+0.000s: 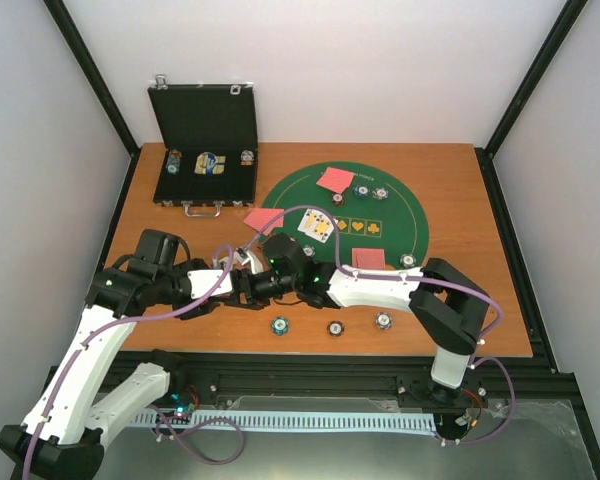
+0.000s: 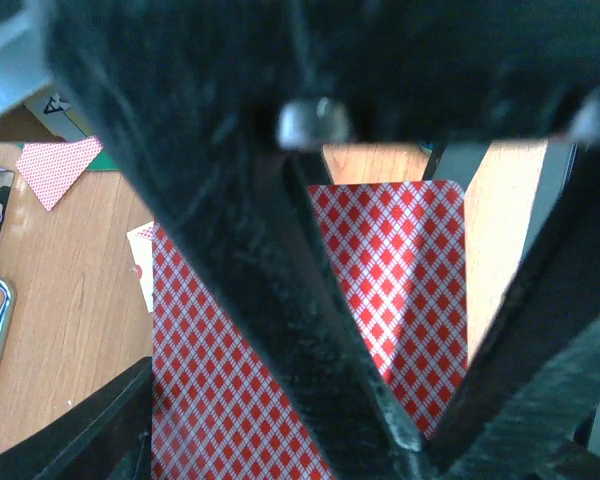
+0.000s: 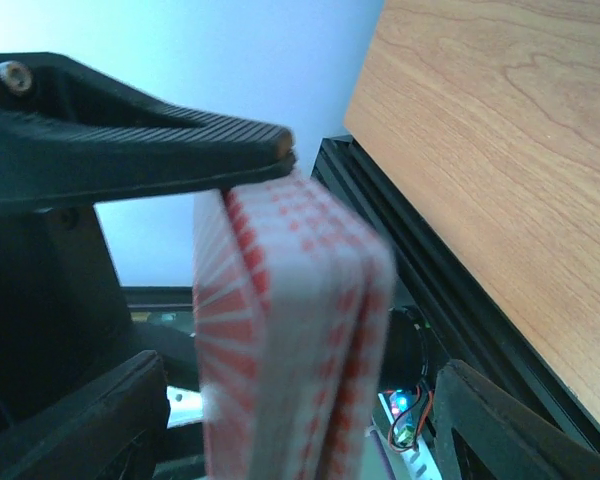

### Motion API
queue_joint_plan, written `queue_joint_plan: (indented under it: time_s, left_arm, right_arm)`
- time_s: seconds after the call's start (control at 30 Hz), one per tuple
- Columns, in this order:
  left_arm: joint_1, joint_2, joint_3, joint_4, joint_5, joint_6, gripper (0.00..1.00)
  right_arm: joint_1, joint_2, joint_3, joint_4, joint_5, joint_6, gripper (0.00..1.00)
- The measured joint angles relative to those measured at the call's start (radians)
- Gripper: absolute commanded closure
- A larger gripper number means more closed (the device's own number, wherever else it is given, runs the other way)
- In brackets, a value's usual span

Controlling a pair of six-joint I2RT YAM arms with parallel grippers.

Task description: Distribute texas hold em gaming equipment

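Left wrist: left gripper [image 2: 415, 440] clamps red-backed deck [image 2: 400, 270], long axis up-down; right gripper [image 1: 265, 262] unclear.

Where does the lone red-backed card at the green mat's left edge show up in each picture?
Top external: red-backed card left of centre, at the left edge of the green mat.
Left wrist: upper left, by a sliver of the mat.
Right wrist: not in it.
Shared landmark: the wooden tabletop.

Overhead view looks down on table [image 1: 458, 190]; wrist views close-up, probably sharing card deck [image 2: 400, 300].
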Motion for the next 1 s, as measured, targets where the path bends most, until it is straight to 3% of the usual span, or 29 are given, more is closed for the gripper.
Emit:
queue_joint_plan:
  time_s: [0.37,0.7,1.0]
  left_arm:
    - [0.000,-0.005,0.000,0.000,-0.005,0.002,0.63]
    - [0.000,-0.005,0.000,-0.001,0.000,0.002,0.63]
    - [0.000,-0.005,0.000,-0.001,-0.008,0.006,0.63]
  right_arm:
    - [-0.014,0.050,-0.019,0.104,-0.023,0.052,0.40]
    - [-0.052,-0.024,-0.122,0.153,-0.025,0.058,0.50]
    - [-0.064,-0.060,-0.146,0.151,-0.019,0.051,0.71]
